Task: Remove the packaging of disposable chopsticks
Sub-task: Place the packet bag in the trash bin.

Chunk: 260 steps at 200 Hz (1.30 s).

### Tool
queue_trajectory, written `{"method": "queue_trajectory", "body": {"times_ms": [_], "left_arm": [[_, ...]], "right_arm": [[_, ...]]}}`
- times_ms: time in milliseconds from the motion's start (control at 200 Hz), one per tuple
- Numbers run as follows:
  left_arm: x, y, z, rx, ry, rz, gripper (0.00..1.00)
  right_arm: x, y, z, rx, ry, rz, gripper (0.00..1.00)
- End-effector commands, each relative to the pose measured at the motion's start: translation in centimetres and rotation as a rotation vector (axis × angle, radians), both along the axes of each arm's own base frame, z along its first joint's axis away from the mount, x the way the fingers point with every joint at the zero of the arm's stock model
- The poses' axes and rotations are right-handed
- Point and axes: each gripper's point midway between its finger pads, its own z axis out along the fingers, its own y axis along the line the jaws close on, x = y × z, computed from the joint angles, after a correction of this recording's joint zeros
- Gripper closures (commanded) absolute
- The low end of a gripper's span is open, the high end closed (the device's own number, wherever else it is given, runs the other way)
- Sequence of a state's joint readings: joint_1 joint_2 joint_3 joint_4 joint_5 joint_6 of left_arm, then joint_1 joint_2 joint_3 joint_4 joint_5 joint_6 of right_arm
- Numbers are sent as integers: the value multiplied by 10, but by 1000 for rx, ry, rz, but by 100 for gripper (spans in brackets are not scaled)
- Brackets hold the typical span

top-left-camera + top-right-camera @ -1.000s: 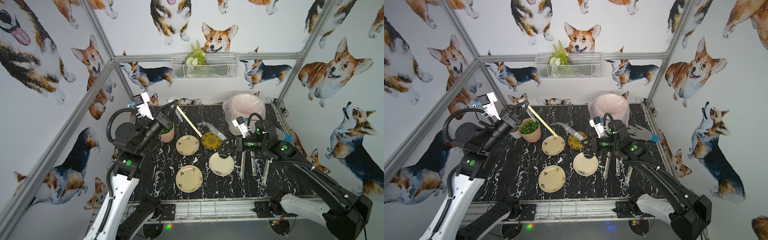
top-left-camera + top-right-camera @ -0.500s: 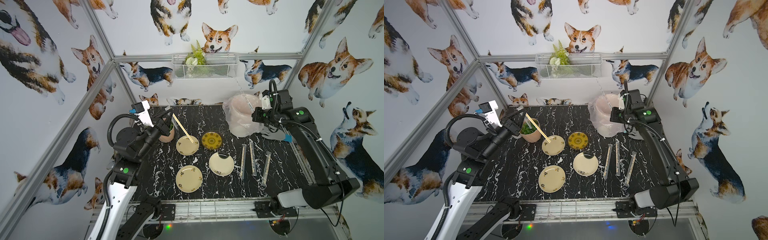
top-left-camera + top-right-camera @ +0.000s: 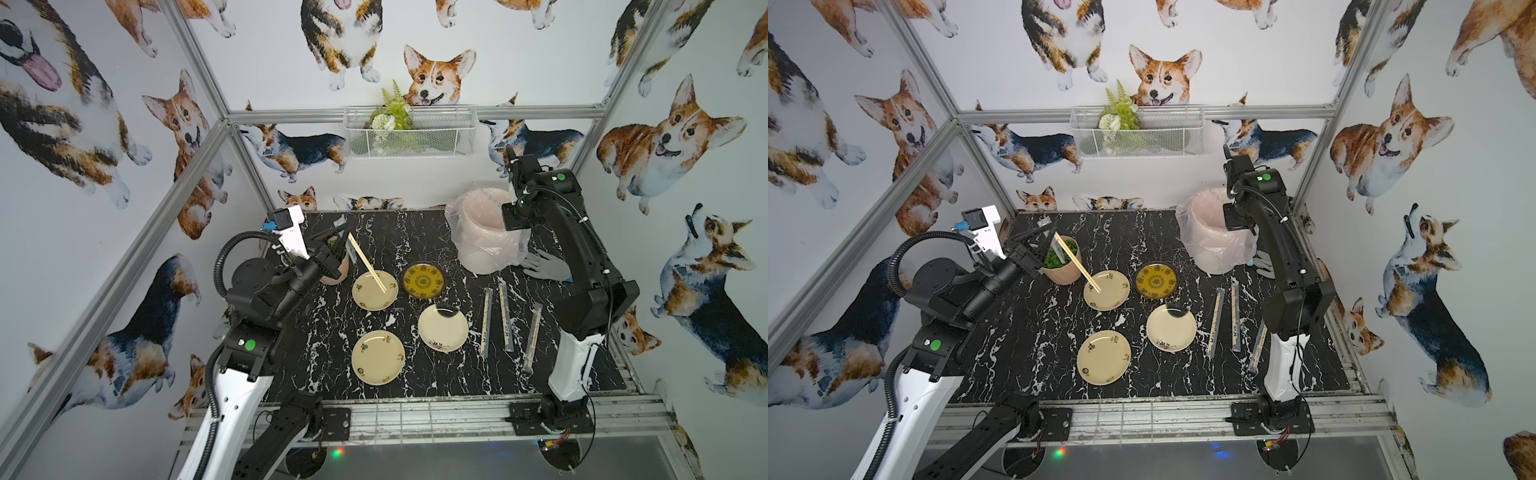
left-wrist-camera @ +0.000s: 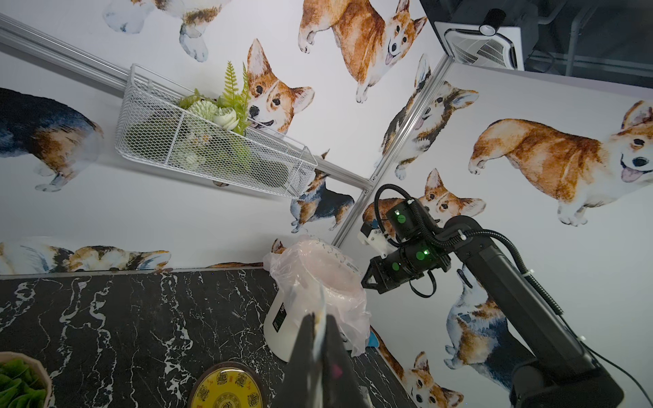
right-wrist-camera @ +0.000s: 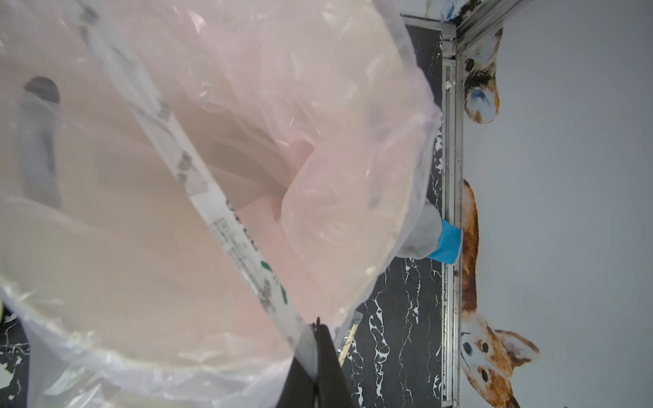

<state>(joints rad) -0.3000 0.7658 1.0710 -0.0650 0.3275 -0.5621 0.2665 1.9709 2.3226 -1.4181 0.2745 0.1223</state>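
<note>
Packaging (image 5: 226,226), long clear printed plastic, in right claw (image 5: 315,328).

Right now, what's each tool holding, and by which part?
Bare chopsticks in the left tool, pinched at their upper end; clear sleeve in the right tool, pinched at one end, over the lined bin.

- table (image 3: 415,237): smooth black marble-look surface, white veins
- disposable chopsticks (image 3: 368,264): bare pale wood, matt
- packaging (image 5: 226,220): clear glossy plastic, printed
- bin liner (image 5: 335,123): thin crinkly clear plastic
</note>
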Motion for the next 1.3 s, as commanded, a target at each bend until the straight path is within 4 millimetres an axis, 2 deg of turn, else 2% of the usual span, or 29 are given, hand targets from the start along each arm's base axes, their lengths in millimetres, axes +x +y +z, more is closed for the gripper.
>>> {"method": "queue_trajectory", "body": {"times_ms": [0, 45, 160, 280, 290, 330, 390, 491, 566, 621, 681, 686, 736, 781, 806, 916, 1046, 1186, 1296], "left_arm": [[-4, 0, 4, 10, -16, -3, 100], [-3, 0, 4, 9, -16, -5, 100], [-2, -1, 4, 9, -14, -9, 100], [-1, -2, 5, -1, -14, -14, 100], [-1, -2, 5, -1, -14, -14, 100], [0, -3, 5, -5, -11, -18, 100], [1, -4, 3, -9, -6, -23, 100], [3, -6, 1, -16, 4, -32, 100], [3, -7, 0, -19, 8, -36, 100], [3, -7, 1, -18, 4, -38, 100], [3, -6, 0, -17, 8, -35, 100], [3, -6, 0, -17, 8, -35, 100], [3, -6, 0, -17, 10, -34, 100], [3, -6, -2, -15, 15, -36, 100], [3, -6, -1, -15, 15, -35, 100], [4, -7, -3, -12, 19, -35, 100], [7, -7, -7, -13, 31, -34, 100], [9, -8, -7, -20, 34, -37, 100], [11, -9, -9, -28, 43, -38, 100]], "right_arm": [[-9, -8, -4, -56, 58, 13, 78], [-8, -5, -3, -35, 54, 17, 65], [-8, 2, 11, 9, 12, 22, 60], [-12, 5, 30, 53, -42, 19, 38], [-13, 7, 33, 67, -49, 22, 34], [-15, 14, 37, 115, -63, 38, 28], [-19, 22, 46, 174, -93, 50, 26], [-23, 32, 56, 259, -141, 68, 26], [-26, 44, 55, 331, -140, 88, 26], [-27, 45, 51, 347, -137, 81, 28], [-27, 44, 47, 347, -141, 65, 36], [-26, 43, 46, 346, -144, 59, 40], [-26, 39, 48, 343, -162, 29, 54], [-27, 39, 51, 354, -179, 28, 62], [-27, 40, 53, 360, -189, 27, 64], [-24, 35, 59, 341, -241, 24, 63], [-14, 38, 53, 365, -195, 16, 63], [-3, 44, 34, 376, -137, -4, 52], [11, 44, 29, 365, -149, -16, 46]]}}
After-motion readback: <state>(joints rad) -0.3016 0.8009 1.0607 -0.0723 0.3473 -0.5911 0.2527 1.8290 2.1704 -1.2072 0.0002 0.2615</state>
